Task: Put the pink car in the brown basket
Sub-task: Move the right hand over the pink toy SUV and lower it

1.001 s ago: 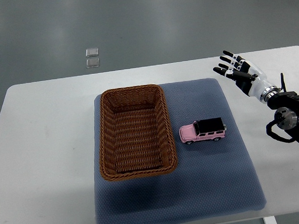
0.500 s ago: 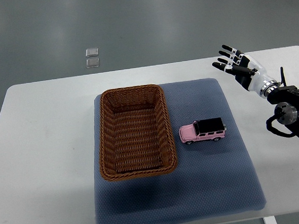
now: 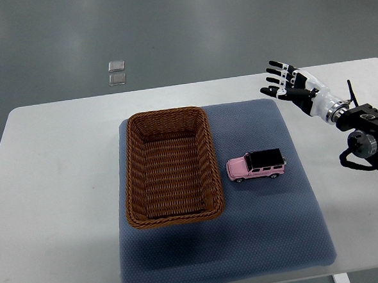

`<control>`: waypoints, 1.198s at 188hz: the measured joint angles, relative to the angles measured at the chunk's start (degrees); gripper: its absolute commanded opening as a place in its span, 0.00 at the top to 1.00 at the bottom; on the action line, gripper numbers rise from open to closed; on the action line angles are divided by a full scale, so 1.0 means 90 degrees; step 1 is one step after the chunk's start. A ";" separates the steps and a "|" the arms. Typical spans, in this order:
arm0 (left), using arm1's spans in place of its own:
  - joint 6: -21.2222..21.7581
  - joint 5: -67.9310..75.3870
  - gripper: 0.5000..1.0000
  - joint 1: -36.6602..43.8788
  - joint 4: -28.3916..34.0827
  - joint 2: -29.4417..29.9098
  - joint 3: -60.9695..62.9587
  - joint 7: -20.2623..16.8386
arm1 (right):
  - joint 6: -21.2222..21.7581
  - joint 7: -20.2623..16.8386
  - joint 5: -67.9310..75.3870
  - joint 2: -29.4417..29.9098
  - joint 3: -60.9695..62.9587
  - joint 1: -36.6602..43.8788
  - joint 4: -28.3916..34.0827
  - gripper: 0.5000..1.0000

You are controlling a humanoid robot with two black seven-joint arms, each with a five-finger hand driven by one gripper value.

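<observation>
A white table (image 3: 57, 188) carries a blue-grey mat (image 3: 271, 232), and on the mat's left part sits the brown basket (image 3: 170, 166), a rectangular wicker tray with its long side running away from the robot and nothing inside it. The pink car (image 3: 256, 165), a boxy toy with a black roof, stands on its wheels on the mat just beside the basket's right wall, apart from it by a narrow strip of mat, its length lying across the picture. The right hand (image 3: 293, 87) comes in from the right edge on a black-jointed arm and hovers above the table near the mat's far right corner, well apart from the car and farther from the robot than it. Its dark-tipped fingers (image 3: 276, 78) are spread and stretched toward the left, holding nothing. Whether the palm faces down or sideways is hard to judge from this steep angle. On the grey floor beyond the table lie two small pale square objects (image 3: 117, 73), one just beside the other.
</observation>
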 measured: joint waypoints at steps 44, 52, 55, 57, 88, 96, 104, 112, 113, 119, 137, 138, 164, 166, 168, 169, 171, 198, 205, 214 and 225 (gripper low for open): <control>0.0007 0.0000 0.00 0.0000 0.0015 0.0000 -0.0004 0.0000 | 0.0189 0.0019 -0.0614 -0.0031 -0.0010 0.0141 0.0005 0.16; 0.0008 0.0000 0.00 0.0000 0.0015 0.0000 -0.0007 0.0000 | 0.0300 0.0028 -0.0744 -0.0036 -0.0015 0.0160 0.0007 0.16; 0.0009 0.0000 0.00 0.0000 0.0015 0.0000 -0.0007 0.0000 | 0.0361 0.0040 -0.0818 -0.0040 -0.0017 0.0172 0.0007 0.16; 0.0009 0.0000 0.00 0.0000 0.0016 0.0000 -0.0008 0.0000 | 0.0389 0.0048 -0.0859 -0.0043 -0.0019 0.0180 0.0008 0.16; 0.0011 0.0000 0.00 0.0000 0.0022 0.0000 -0.0011 0.0000 | 0.0641 0.0218 -0.1798 -0.0167 -0.0027 0.0343 0.0024 0.16; 0.0013 0.0000 0.00 0.0000 0.0023 0.0000 -0.0012 0.0000 | 0.0674 0.0243 -0.2089 -0.0189 -0.0032 0.0405 0.0062 0.16; 0.0015 0.0000 0.00 0.0000 0.0023 0.0000 -0.0014 0.0000 | 0.0728 0.0259 -0.2346 -0.0235 -0.0036 0.0455 0.0130 0.16; 0.0016 0.0000 0.00 0.0000 0.0023 0.0000 -0.0017 0.0000 | 0.0821 0.0281 -0.2626 -0.0333 -0.0038 0.0505 0.0236 0.16; 0.0016 0.0000 0.00 0.0000 0.0023 0.0000 -0.0017 0.0000 | 0.0835 0.0284 -0.2657 -0.0347 -0.0039 0.0511 0.0251 0.16; 0.0016 0.0000 0.00 0.0000 0.0025 0.0000 -0.0018 0.0000 | 0.0922 0.0304 -0.2850 -0.0431 -0.0042 0.0546 0.0351 0.16; 0.0016 -0.0001 0.00 0.0000 0.0032 0.0000 -0.0020 0.0000 | 0.1154 0.0338 -0.3501 -0.0701 -0.0069 0.0691 0.0776 0.16; 0.0016 -0.0001 0.00 0.0000 0.0032 0.0000 -0.0020 0.0000 | 0.1163 0.0339 -0.3541 -0.0716 -0.0074 0.0699 0.0802 0.16; 0.0016 -0.0001 0.00 0.0009 0.0037 0.0000 -0.0020 0.0000 | 0.1235 0.0383 -0.4842 -0.1142 -0.0608 0.0982 0.1480 0.16; 0.0016 -0.0001 0.00 0.0009 0.0038 0.0000 -0.0020 0.0000 | 0.1231 0.0392 -0.4947 -0.1165 -0.0669 0.1002 0.1521 0.16; 0.0016 -0.0001 0.00 0.0009 0.0039 0.0000 -0.0020 0.0000 | 0.1226 0.0401 -0.5051 -0.1187 -0.0731 0.1022 0.1560 0.16; 0.0017 -0.0001 0.00 0.0009 0.0039 0.0000 -0.0020 0.0000 | 0.1223 0.0406 -0.5105 -0.1198 -0.0762 0.1032 0.1579 0.16; 0.0017 -0.0001 0.00 0.0010 0.0039 0.0000 -0.0020 0.0000 | 0.1216 0.0416 -0.5210 -0.1219 -0.0823 0.1054 0.1617 0.16; 0.0019 -0.0001 0.00 0.0010 0.0039 0.0000 -0.0014 0.0000 | 0.1150 0.0491 -0.6314 -0.1383 -0.1495 0.1309 0.2137 0.16; 0.0020 -0.0002 0.00 0.0010 0.0037 0.0000 -0.0012 0.0000 | 0.1144 0.0491 -0.6469 -0.1425 -0.1600 0.1334 0.2263 0.16; 0.0020 -0.0001 0.00 0.0010 0.0034 0.0000 -0.0011 0.0000 | 0.1137 0.0476 -0.6612 -0.1465 -0.1690 0.1351 0.2408 0.16; 0.0020 -0.0001 0.00 0.0010 0.0029 0.0000 -0.0010 0.0000 | 0.1135 0.0455 -0.6813 -0.1504 -0.1763 0.1365 0.2612 0.16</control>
